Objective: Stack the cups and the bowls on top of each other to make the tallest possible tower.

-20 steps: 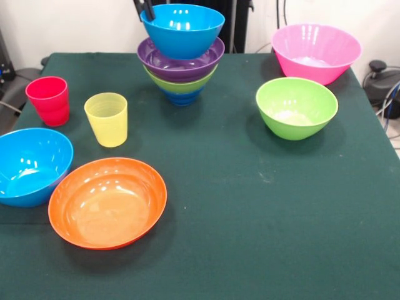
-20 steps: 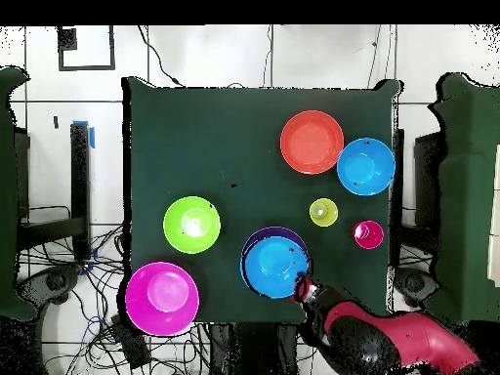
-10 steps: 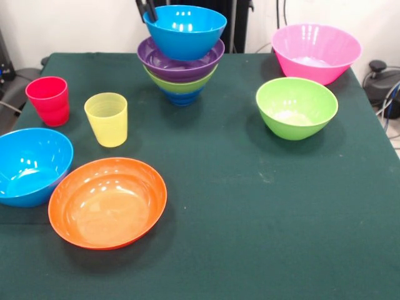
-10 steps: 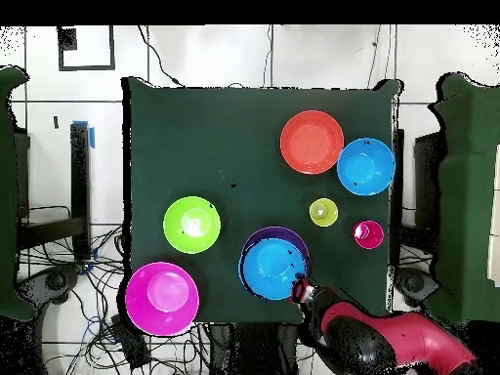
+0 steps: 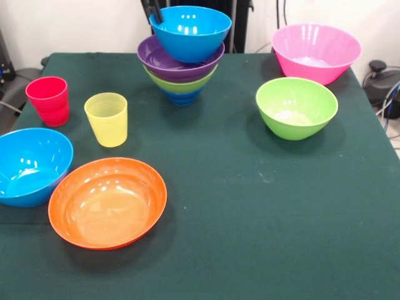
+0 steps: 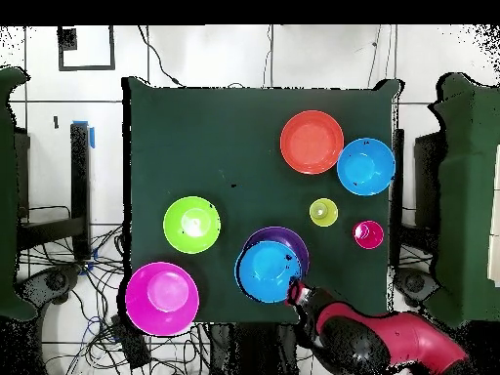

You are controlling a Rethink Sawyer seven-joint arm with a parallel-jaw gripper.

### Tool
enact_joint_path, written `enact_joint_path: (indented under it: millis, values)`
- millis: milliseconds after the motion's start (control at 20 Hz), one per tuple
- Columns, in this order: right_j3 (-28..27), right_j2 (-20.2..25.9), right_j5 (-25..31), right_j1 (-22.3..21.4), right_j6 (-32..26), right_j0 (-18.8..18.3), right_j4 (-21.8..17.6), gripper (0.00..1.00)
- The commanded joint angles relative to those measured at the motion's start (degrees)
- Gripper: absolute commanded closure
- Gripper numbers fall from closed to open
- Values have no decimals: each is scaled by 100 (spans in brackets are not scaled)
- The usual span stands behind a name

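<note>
The tower stands at the table's far middle: a small dark blue bowl [image 5: 182, 98] lowest, then a lime green bowl [image 5: 181, 85] and a purple bowl [image 5: 177, 65]. A light blue bowl [image 5: 190, 31] [image 6: 266, 270] is held up just above, shifted off the purple one. My gripper [image 5: 153, 11] [image 6: 294, 290] is shut on that bowl's rim. The red cup [image 5: 48, 100] [image 6: 368, 234] and the yellow cup [image 5: 107, 119] [image 6: 323, 211] stand upright apart from the tower.
On the green table [image 5: 250, 206] lie an orange bowl [image 5: 107, 201], a second light blue bowl [image 5: 30, 165], a lime green bowl [image 5: 296, 107] and a big pink bowl [image 5: 315, 52]. My red arm [image 6: 391, 340] reaches in over the table edge.
The gripper has carried the top light blue bowl sideways, rightward in the front view, so it now overhangs the purple bowl. Everything else stayed put.
</note>
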Motion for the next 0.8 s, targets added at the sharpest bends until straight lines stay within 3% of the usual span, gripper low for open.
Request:
enact_joint_path:
  millis: [50,800]
  values:
    - [42,-256,-252,342,-1,301,-422,100]
    - [-129,-183,-31,523,-283,80,-375,100]
